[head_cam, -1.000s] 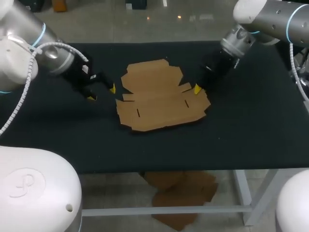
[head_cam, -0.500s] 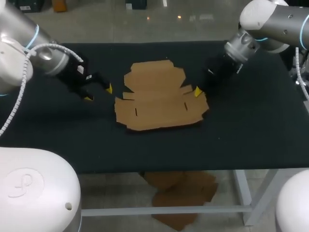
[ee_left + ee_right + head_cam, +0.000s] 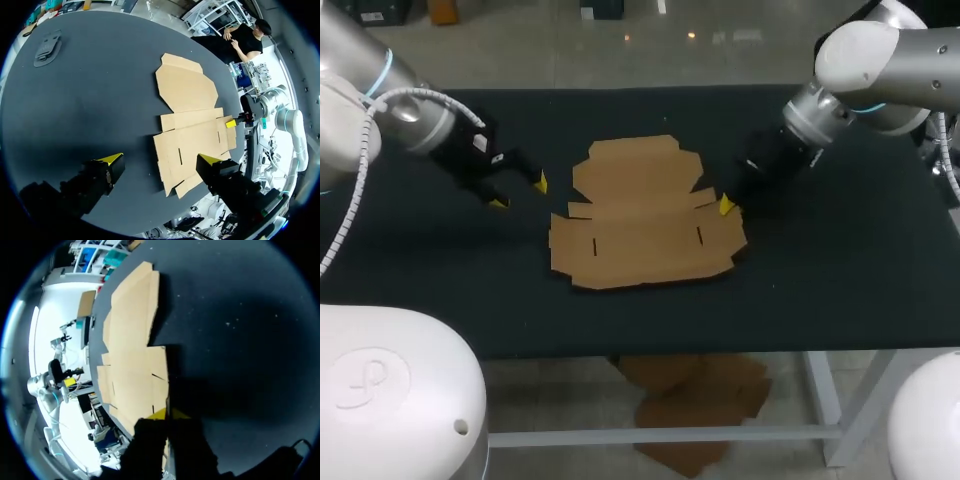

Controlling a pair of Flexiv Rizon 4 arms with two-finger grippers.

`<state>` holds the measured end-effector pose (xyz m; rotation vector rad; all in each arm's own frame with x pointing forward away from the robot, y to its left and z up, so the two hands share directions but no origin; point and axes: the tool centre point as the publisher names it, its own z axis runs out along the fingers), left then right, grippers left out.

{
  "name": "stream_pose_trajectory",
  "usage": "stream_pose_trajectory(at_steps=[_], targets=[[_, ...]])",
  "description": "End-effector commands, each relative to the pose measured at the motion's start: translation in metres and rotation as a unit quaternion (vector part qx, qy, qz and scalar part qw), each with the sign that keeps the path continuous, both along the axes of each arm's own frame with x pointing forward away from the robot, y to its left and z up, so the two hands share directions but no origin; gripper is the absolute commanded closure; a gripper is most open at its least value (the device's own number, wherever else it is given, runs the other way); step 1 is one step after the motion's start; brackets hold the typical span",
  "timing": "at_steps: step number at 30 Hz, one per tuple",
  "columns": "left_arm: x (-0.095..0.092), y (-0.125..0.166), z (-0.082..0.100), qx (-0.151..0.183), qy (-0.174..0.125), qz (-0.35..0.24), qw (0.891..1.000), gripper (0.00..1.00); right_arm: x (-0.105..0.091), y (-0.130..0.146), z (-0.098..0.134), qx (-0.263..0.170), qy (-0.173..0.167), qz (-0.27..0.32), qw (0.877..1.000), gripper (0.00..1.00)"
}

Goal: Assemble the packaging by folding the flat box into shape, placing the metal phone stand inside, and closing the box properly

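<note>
Seen from the head camera, one flat box lay mid-table, its long axis running left to right and its large top flap pointing to the far edge. The left gripper sat well apart on its left, jaws wide. The right gripper met the box's right flap.

From the left wrist, one dark grey object lay far off to the left of the box.

From the right wrist, the tips were pinched narrow on the flap's edge.
</note>
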<state>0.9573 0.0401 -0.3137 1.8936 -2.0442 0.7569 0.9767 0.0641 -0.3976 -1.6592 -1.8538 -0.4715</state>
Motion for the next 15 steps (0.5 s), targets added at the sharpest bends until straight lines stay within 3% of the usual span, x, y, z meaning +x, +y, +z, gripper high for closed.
stream_pose_trajectory(at_steps=[1, 15], targets=[[0.001, 0.001, 0.0, 0.001, 0.002, -0.002, 1.0, 0.0, -0.01, -0.002, -0.002, 0.008, -0.092, -0.085, 0.992, 1.0], [0.005, -0.001, 0.0, 0.002, 0.006, -0.01, 1.0, 0.0, -0.021, -0.003, -0.006, 0.044, -0.081, -0.078, 0.993, 1.0]])
